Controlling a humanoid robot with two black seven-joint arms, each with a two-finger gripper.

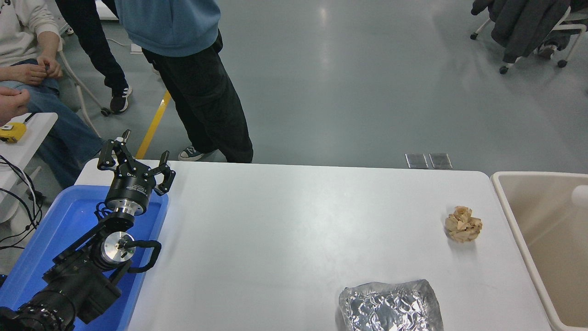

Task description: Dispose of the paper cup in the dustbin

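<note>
While we look for the paper cup (579, 195), only a small white rounded shape shows, at the picture's right edge inside the dustbin (510, 216); we take it for the cup but cannot be sure. Nearest us, by the table's (285, 220) near edge, lies a crinkled foil sheet (390, 305). Our left gripper (136, 162) is parked over the blue tray (50, 239) at the left edge, fingers spread and empty; our right arm is out of view. Farther on, near the right edge, sits a crumpled paper ball (463, 224). Beyond the far edge people stand and sit. Such a cup would be light and easily crushed, so we judge a gentle pinch across its rim safest.
</note>
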